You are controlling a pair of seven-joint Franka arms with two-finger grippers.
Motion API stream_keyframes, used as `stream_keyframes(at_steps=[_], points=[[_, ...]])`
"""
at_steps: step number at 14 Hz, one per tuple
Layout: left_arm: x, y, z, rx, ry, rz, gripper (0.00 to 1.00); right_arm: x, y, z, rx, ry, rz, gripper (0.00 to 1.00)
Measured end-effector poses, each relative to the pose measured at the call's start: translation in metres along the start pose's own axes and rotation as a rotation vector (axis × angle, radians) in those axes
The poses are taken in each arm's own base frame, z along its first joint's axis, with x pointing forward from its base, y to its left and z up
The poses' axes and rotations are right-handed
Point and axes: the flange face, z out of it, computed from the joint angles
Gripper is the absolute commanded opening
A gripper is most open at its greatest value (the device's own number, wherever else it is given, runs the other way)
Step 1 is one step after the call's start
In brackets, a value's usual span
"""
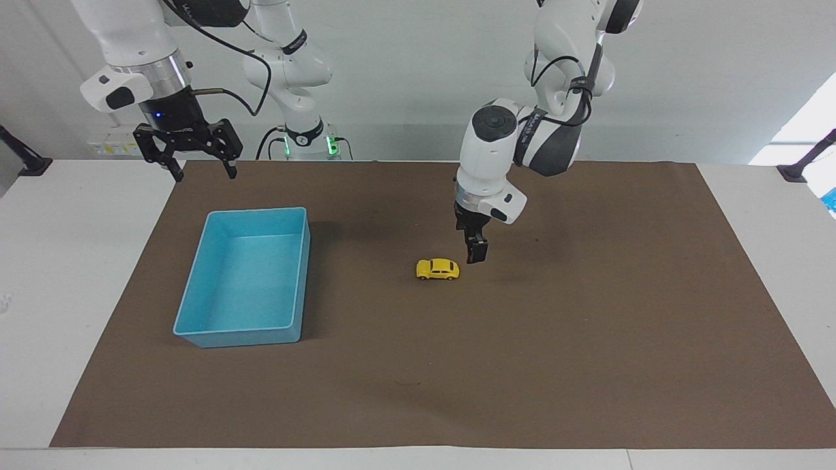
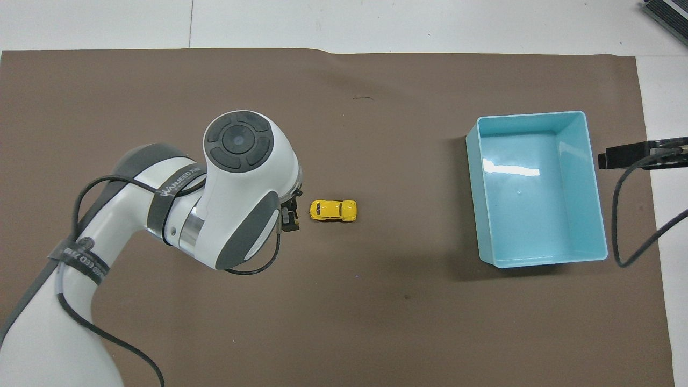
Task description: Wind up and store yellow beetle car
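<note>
We judge the car (image 1: 437,269) light, hard and slick (apt to roll), best pinched across its sides by our released left end effector (image 1: 476,251).

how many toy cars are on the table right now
1. The small yellow beetle-shaped toy car sits on the brown mat near the table's middle, outside the empty light blue plastic bin toward the right arm's end. No others show.
</note>
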Motion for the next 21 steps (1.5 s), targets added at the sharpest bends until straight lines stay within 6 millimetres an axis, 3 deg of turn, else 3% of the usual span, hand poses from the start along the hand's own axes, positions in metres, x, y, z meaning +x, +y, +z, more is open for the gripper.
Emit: stream_keyframes(at_steps=[3, 7, 9, 19, 20, 21], points=[[-0.015, -0.008, 0.021, 0.005, 0.011, -0.004, 1.0, 0.0, 0.0, 0.0, 0.0, 0.0, 0.0, 1.0], [-0.041, -0.028, 0.069, 0.004, 0.071, 0.0, 1.0, 0.0, 0.0, 0.0, 0.0, 0.0, 0.0, 1.0], [-0.053, -0.031, 0.083, -0.013, 0.058, 0.004, 1.0, 0.0, 0.0, 0.0, 0.0, 0.0, 0.0, 1.0], [-0.052, -0.027, 0.095, -0.02, 0.056, -0.018, 1.0, 0.0, 0.0, 0.0, 0.0, 0.0, 0.0, 1.0], [-0.048, -0.027, 0.098, -0.016, 0.062, -0.021, 0.97, 0.0, 0.0, 0.0, 0.0, 0.0, 0.0, 1.0], [-0.045, -0.027, 0.102, -0.013, 0.065, -0.024, 0.86, 0.0, 0.0, 0.0, 0.0, 0.0, 0.0, 1.0]])
